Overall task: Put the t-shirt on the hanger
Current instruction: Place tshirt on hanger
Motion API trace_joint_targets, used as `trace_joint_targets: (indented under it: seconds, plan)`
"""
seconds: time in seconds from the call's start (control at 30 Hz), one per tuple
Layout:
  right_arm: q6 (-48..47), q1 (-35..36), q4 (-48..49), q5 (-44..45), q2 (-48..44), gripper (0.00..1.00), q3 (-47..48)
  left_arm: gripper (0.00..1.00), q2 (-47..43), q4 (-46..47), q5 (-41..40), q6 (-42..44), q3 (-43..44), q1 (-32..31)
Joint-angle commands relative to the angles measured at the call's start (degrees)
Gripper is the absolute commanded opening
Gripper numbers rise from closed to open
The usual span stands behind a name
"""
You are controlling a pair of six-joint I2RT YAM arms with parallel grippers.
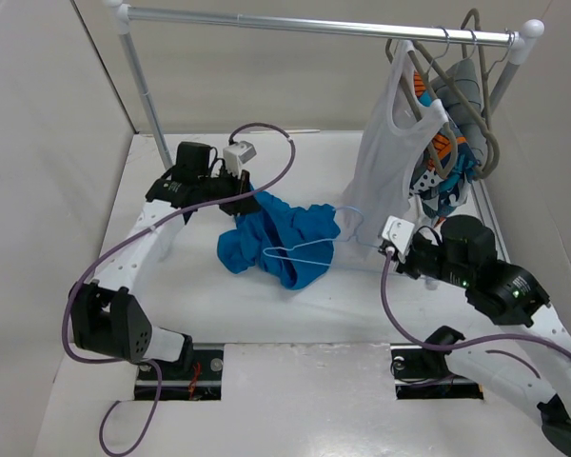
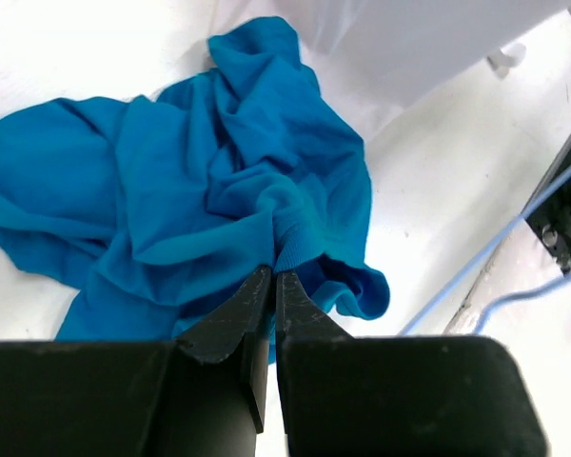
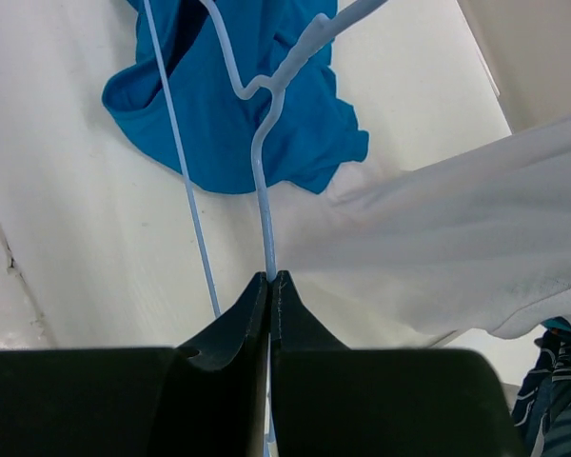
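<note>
- The t-shirt (image 1: 281, 238) lies in a crumpled blue heap on the white worktop (image 1: 295, 314), near the centre of the overhead view, so no opening is ready for a wire to go through yet.
- The left tool (image 2: 271, 276) has its fingers pressed together at a thick ridge of the cloth, at the heap's upper-left edge in the overhead view. It looks to be nipping that fold (possibly the collar, though I cannot be sure). My guess is that it holds the cloth there to lift and open it.
- The hanger (image 1: 309, 249) rests across the right side of the heap, its thin pale wire lying over the blue cloth and reaching right, towards the second arm.
- The right tool (image 3: 271, 278) is clamped on a straight run of that wire, which enters right between its fingertips in the wrist view. Holding it there, clear of the cloth, probably leaves the far end free to steer into the shirt.
- A white tank top (image 1: 395, 143) hangs from the rail (image 1: 314, 24) at the upper right, its hem draping close beside the right tool. It could snag the wire if the arm swings that way.
- I judge the job to be at an early stage: both things are gripped, but the shirt is not threaded onto the wire.
</note>
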Motion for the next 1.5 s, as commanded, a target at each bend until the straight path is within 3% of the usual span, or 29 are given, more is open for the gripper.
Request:
trace_joint_targets:
  seconds: [0.0,0.2,0.47,0.77,0.97,1.17,1.47]
  plan:
    - [2.9,2.7,6.6,5.4,0.5,0.0,0.1,0.0,-3.8,-1.0,-0.5,2.7,1.9,-1.3]
    - [3.0,4.1,6.5,13.8,4.2,0.0,4.0,0.0,-4.3,-3.6,-2.9,5.9,1.2,-2.5]
    - [1.9,5.7,12.8,16.4,7.2,0.0,4.5,0.0,-4.8,-4.1,-3.4,6.9,1.8,-4.4]
    - [1.4,6.8,24.3,6.3,9.8,0.0,-3.8,0.0,-4.3,-4.1,-0.9,7.7,3.7,-6.1]
    - [-3.4,6.8,32.9,-2.3,10.9,0.0,-8.2,0.0,-4.8,-8.0,1.1,13.5,7.7,-8.6]
    - [-5.2,6.8,39.1,-4.9,10.9,0.0,-11.3,0.0,-5.4,-13.8,11.0,23.0,12.4,-9.1]
    - [-3.6,7.4,58.7,-5.6,12.1,0.0,-20.1,0.0,-5.4,-18.3,22.4,25.7,12.3,-13.0]
